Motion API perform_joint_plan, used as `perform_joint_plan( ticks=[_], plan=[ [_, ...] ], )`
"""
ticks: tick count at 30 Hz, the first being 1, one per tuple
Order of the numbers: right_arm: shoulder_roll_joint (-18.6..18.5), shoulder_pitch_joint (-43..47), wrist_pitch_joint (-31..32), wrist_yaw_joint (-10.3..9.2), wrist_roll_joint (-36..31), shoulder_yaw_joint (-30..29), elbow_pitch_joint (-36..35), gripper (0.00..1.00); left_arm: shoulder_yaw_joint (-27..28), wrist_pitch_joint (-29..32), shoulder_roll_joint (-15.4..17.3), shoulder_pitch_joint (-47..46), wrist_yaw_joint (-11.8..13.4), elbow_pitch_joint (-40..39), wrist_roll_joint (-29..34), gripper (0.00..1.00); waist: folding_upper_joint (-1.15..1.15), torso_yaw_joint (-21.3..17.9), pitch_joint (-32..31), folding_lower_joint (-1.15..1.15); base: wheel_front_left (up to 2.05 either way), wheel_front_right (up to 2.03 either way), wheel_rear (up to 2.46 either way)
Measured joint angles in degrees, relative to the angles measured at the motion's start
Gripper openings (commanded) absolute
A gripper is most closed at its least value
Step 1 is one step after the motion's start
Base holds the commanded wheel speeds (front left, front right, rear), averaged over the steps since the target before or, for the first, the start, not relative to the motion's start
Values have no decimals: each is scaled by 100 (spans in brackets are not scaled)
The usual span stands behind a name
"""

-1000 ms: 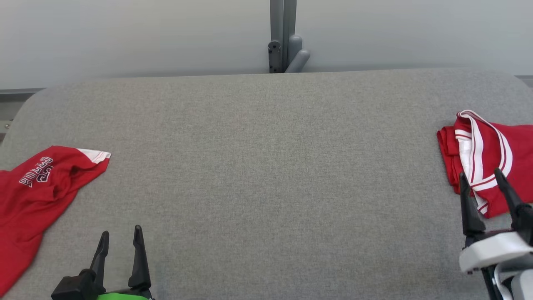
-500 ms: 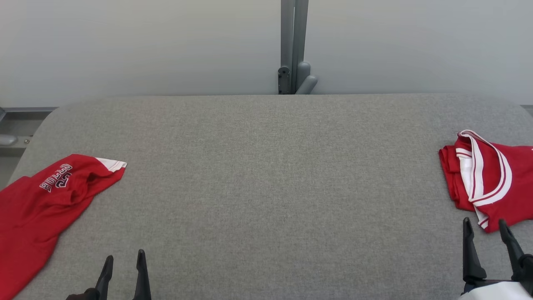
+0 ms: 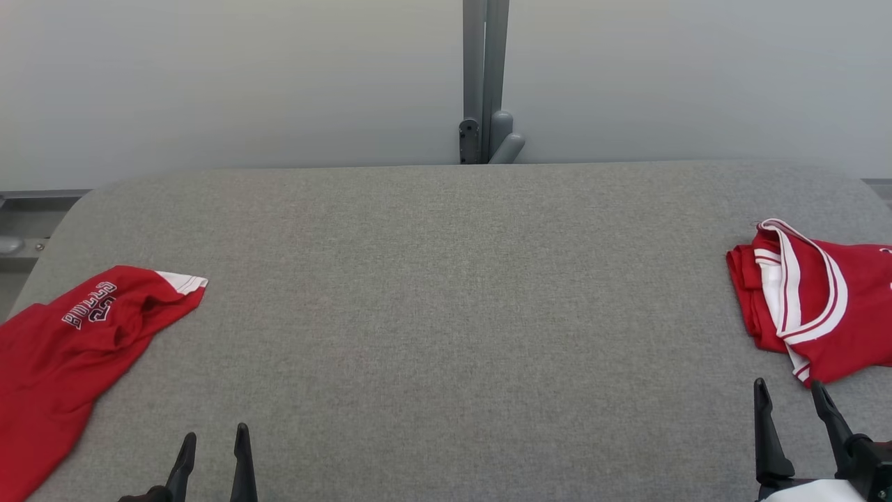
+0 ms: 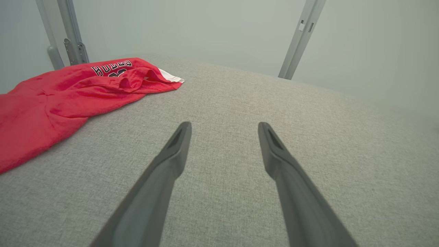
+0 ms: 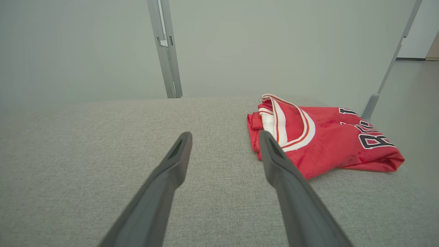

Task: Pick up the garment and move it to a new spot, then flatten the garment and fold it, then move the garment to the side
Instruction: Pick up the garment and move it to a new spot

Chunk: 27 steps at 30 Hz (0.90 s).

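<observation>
A red garment with white trim and dark lettering (image 3: 63, 348) lies rumpled and spread at the left end of the grey padded table (image 3: 446, 293); it also appears as the rumpled garment (image 4: 61, 92) in the left wrist view. A second red garment (image 3: 815, 307), folded with a white-striped collar on top, rests at the right end, seen too as the folded garment (image 5: 319, 137). My left gripper (image 3: 214, 439) is open near the front edge, right of the rumpled garment, its jaws empty (image 4: 224, 127). My right gripper (image 3: 787, 390) is open just in front of the folded garment, holding nothing (image 5: 225, 134).
A grey metal post with a bracket (image 3: 484, 84) rises behind the table's far edge against a pale wall. The table's rounded corners and left edge show beside a metal rail (image 3: 21, 244). The broad middle of the padded surface lies between the two garments.
The head camera has tilted up, so the whole picture has slid down. The right gripper has drawn back off the folded garment's near edge; the left has pulled back slightly. Both stay open.
</observation>
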Motion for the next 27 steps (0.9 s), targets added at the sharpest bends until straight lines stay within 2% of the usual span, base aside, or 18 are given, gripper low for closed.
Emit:
perform_joint_plan(
  ticks=[6, 12, 20, 26, 27],
  plan=[
    [12, 5, 0, 0, -1, 16, 35, 100, -12, 0, 0, -12, -2, 4, 1, 100, 0, 45, 35, 0, 0, 0, 0],
    [21, -3, 0, 0, -11, 204, 8, 100, -10, 0, 1, -87, 0, -65, 5, 100, 0, 268, 63, 0, 0, 0, 0],
    [20, -156, 0, 0, -10, 655, 14, 100, 62, 0, -2, -90, 34, -115, 73, 100, 0, 913, 56, 0, 0, 0, 0],
    [31, -305, 0, 0, 9, 1192, 163, 100, 370, 0, -3, -33, 82, -163, 101, 100, 0, 1561, 16, 0, 0, 0, 0],
    [31, -305, 0, 0, 9, 1192, 163, 100, 370, 0, -3, -33, 82, -163, 101, 100, 0, 1561, 16, 0, 0, 0, 0]
  ],
)
